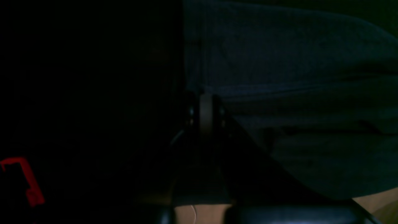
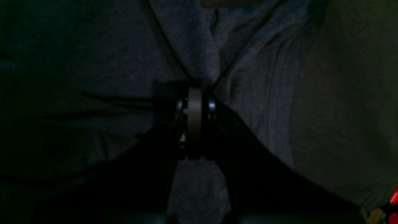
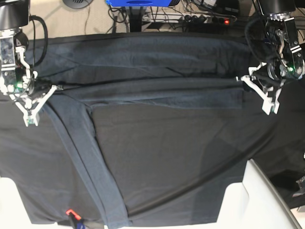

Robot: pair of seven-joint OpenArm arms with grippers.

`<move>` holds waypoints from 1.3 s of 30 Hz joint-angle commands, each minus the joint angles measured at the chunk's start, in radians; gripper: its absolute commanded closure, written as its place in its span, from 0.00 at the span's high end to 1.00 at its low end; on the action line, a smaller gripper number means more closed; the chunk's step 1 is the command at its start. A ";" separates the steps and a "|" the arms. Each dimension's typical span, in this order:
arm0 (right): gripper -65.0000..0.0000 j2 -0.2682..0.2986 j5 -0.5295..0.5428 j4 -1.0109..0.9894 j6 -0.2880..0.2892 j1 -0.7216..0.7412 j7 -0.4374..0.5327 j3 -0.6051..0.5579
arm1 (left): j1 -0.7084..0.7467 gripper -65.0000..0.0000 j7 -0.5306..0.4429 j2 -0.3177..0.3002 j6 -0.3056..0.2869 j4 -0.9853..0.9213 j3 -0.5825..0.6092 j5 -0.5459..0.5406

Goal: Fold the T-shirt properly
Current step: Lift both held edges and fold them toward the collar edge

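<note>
At the near edge of the base view, pale surfaces show at the left and right corners where the black cover point(image 3: 157, 157) stops, and a small red and blue object point(image 3: 72, 215) sits at the near left edge. The cover is a smooth, dark cloth lying over the desk point(image 3: 259, 191), which shows white at the near right; a long crease runs across the cloth from the near middle toward the right.

The T-shirt point(image 3: 143, 67) — slate grey, a little bluish and softer in look than the cover — lies across the far half of the desk, stretched from left to right. One long strip of it point(image 3: 86, 157) trails from the left side down to the near edge.

The right tool point(image 3: 32, 113) at the left of the scene is clamped on the T-shirt's left end; the right wrist view shows cloth bunched and drawn in between its closed jaws. The left tool point(image 3: 267, 98) at the right of the scene is closed on the shirt's right end — its wrist view is very dark, yet a fold edge meets the tips.

Beyond the desk lie a light floor, loose cables point(image 3: 119, 14), a blue object point(image 3: 138, 3) and a power strip point(image 3: 209, 20) with a red light.
</note>
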 commanded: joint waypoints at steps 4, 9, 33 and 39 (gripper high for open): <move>0.00 -0.002 -0.007 0.018 -0.004 0.003 0.012 0.010 | 0.004 0.00 -0.015 -0.003 0.001 0.015 -0.006 -0.008; 0.00 -0.002 -0.007 0.011 -0.006 0.002 0.012 0.010 | 0.001 0.00 -0.015 -0.003 0.001 0.012 -0.006 -0.008; 0.00 -0.024 -0.008 0.008 -0.009 -0.014 0.012 0.014 | -0.014 0.00 -0.091 0.024 0.006 -0.042 0.082 0.107; 0.28 -0.033 -0.008 0.008 -0.009 -0.014 0.011 0.048 | -0.032 0.00 -0.091 0.030 0.006 -0.039 0.082 0.156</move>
